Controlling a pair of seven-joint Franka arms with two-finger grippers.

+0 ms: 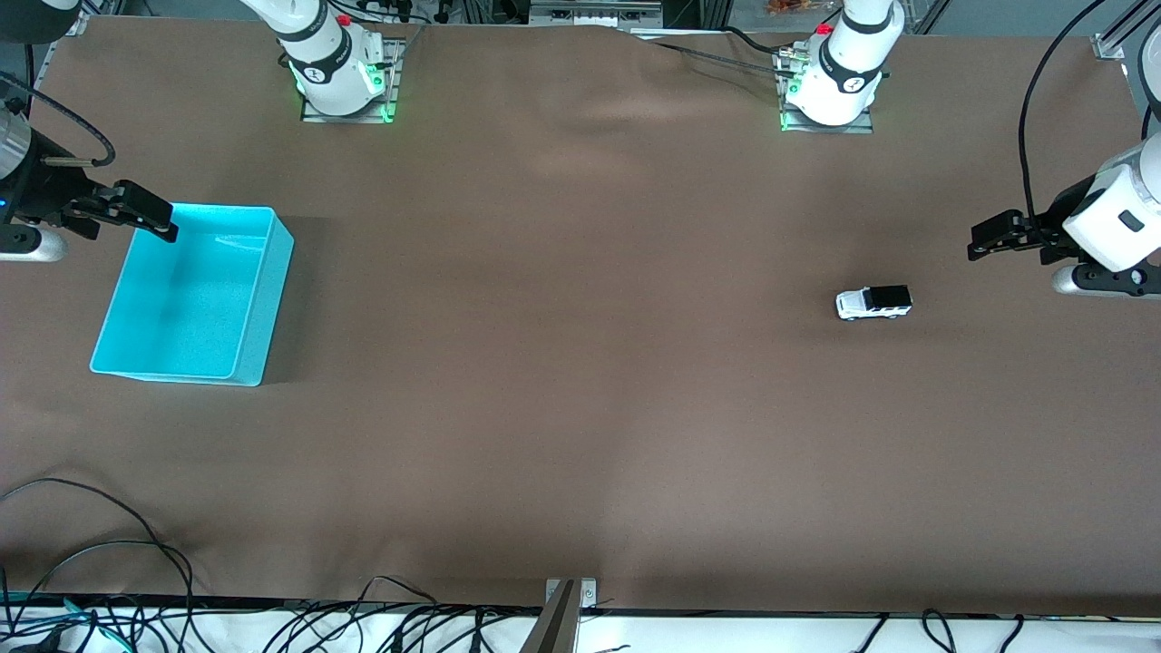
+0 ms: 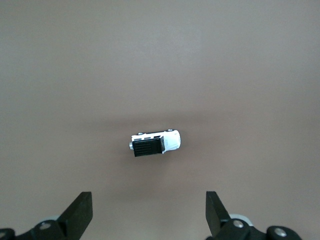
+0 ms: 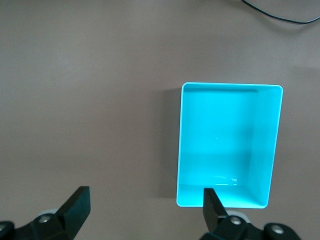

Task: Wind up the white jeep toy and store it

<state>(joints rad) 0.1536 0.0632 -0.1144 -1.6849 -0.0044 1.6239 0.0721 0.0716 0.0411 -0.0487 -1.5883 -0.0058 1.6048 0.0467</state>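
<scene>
The white jeep toy (image 1: 873, 302) (image 2: 155, 142), white with a black roof, stands on its wheels on the brown table toward the left arm's end. My left gripper (image 1: 978, 242) (image 2: 149, 212) hangs open in the air over that end of the table, apart from the jeep, with nothing between its fingers. The cyan bin (image 1: 258, 299) (image 3: 190, 145) sits empty toward the right arm's end. My right gripper (image 1: 161, 222) (image 3: 146, 210) hovers open over the bin's outer edge, holding nothing.
Brown cloth (image 1: 562, 381) covers the whole table. Black cables (image 1: 109, 580) lie along the table edge nearest the front camera. The two arm bases (image 1: 345, 86) (image 1: 830, 91) stand at the edge farthest from that camera.
</scene>
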